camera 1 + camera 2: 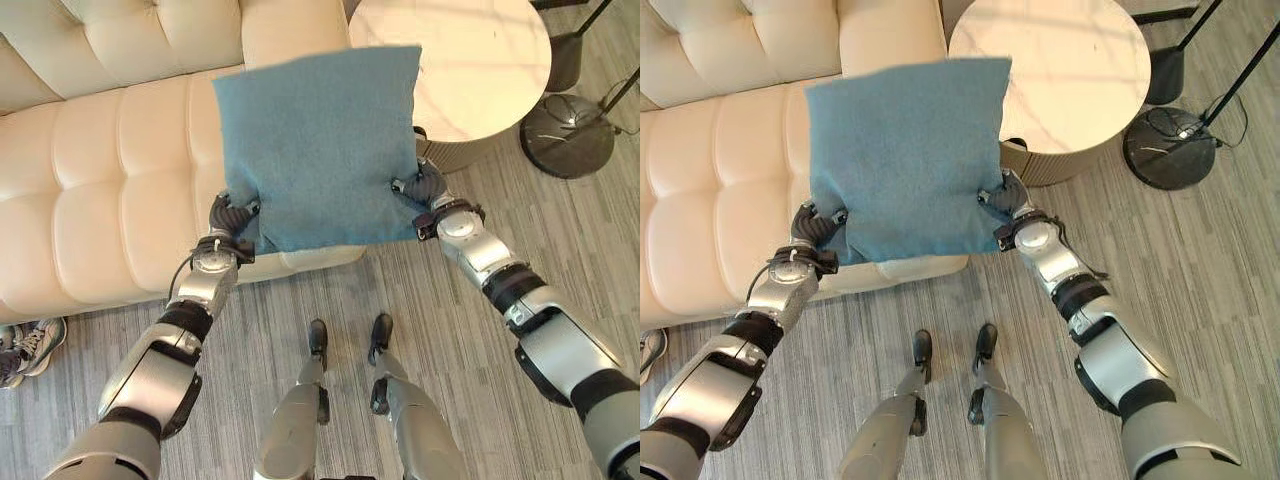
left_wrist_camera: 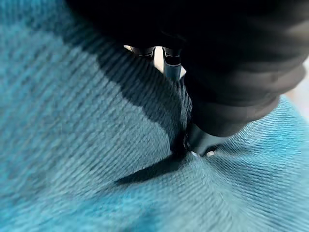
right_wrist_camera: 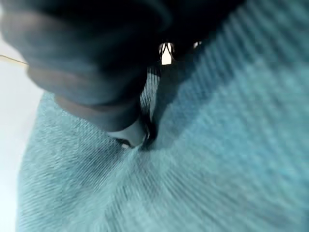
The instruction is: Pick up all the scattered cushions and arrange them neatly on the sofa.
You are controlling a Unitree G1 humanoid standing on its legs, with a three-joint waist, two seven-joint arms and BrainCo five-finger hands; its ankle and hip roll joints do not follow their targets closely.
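A square blue cushion (image 1: 320, 145) hangs in the air over the front right end of the cream sofa (image 1: 110, 170). My left hand (image 1: 232, 215) pinches its lower left edge, and my right hand (image 1: 420, 187) pinches its lower right edge. In each wrist view the thumb presses into the blue fabric (image 2: 96, 145), which folds around it (image 3: 203, 145). The cushion hides the sofa seat behind it.
A round white side table (image 1: 470, 60) stands right of the sofa, close behind the cushion. A black lamp base (image 1: 567, 135) with cables sits on the grey floor further right. Someone's sneakers (image 1: 25, 345) show at the left edge near the sofa front.
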